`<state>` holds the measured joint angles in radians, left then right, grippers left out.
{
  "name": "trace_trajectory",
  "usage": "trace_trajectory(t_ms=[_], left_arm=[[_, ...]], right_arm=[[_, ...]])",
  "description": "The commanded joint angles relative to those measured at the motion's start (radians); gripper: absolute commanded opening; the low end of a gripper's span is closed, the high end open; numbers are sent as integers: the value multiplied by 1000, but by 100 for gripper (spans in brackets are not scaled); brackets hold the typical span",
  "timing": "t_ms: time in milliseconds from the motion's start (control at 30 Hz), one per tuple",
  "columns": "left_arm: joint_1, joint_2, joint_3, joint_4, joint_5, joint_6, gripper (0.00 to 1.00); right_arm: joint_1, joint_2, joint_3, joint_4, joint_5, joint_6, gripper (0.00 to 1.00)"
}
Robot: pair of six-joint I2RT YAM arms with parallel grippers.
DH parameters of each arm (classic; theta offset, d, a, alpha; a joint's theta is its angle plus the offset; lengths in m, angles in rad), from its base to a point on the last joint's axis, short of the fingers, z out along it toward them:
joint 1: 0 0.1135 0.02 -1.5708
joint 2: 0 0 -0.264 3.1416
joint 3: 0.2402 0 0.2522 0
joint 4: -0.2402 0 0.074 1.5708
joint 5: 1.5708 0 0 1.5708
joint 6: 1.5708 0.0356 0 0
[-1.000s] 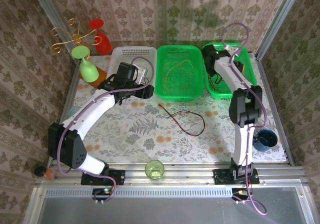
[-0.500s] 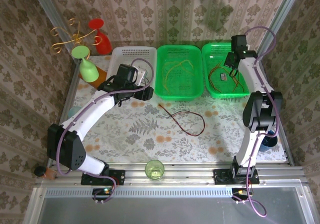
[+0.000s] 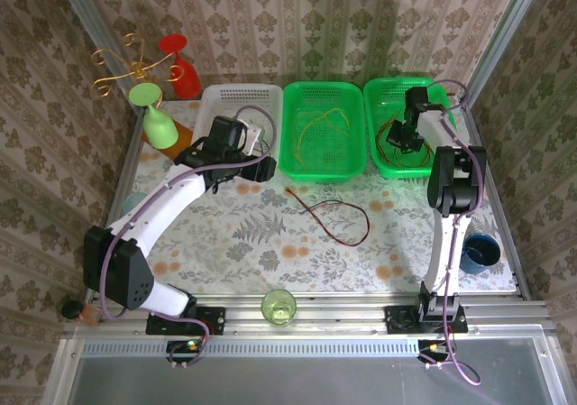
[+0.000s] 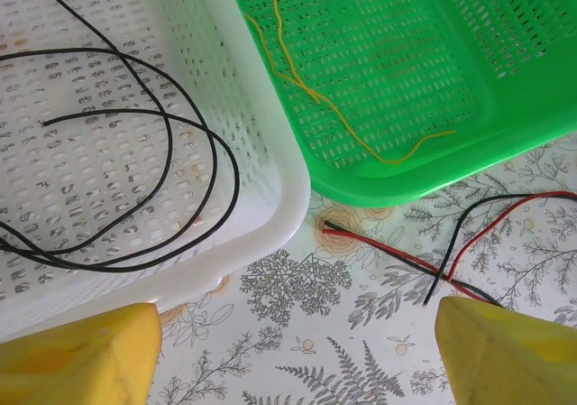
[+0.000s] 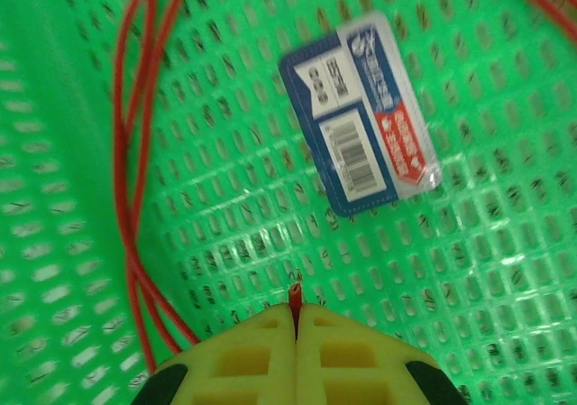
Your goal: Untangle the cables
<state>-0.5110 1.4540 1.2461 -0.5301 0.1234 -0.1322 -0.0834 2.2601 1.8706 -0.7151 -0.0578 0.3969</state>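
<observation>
**Right gripper nipped on a red wire end inside the right-hand basket**

The right gripper (image 5: 296,324), at the bottom centre of its wrist view, was pressed together with the tip of a red wire (image 5: 122,197) nipped between the fingers. The rest of that wire looped up the left of the frame across the floor of the green basket (image 5: 469,270), beside a blue label (image 5: 365,157).

The left gripper (image 4: 296,351) stood spread and empty over the patterned table. A black wire (image 4: 236,184) lay coiled in the white basket (image 4: 270,152) at upper left. A yellow wire (image 4: 334,107) lay in the middle basket (image 4: 505,116), and a red and black pair (image 4: 444,272) lay crossed on the table at right.

In my judgement the wires were light, thin and limp, and liable to slip from the pads or snag in the mesh. A free end, or a run clear of any crossing, looked the soundest hold.

Against the earlier top views, the right arm had come down from a raised reach into the right-hand basket. The left arm and the wire on the table had not shifted.
</observation>
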Motion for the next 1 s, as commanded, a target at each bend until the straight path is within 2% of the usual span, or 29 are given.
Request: trace_trajectory(t_ms=[0,167,267,367,500,633,800,967], left_arm=[[-11,-41,-17,-17,-14,-14,80],[-11,-38,-18,-15,-9,-16,81],[-11,-37,-18,-11,-7,-17,81],[-11,-40,-19,-10,-3,-19,81],[-12,-50,-25,-10,2,-23,81],[-12,-73,-50,0,14,-39,81],[-12,-103,-101,19,36,-90,82],[-25,-153,-179,49,53,-140,82]], right_arm=[[1,-8,37,-39,-22,31,16],[-1,-56,65,-79,-3,36,49],[-1,-111,67,-93,14,43,62],[0,-166,61,-106,22,44,68],[10,-242,44,-121,37,24,70],[52,-372,-82,-63,47,-16,70],[159,-578,-311,38,57,-82,69],[315,-795,-527,97,111,-125,69]])
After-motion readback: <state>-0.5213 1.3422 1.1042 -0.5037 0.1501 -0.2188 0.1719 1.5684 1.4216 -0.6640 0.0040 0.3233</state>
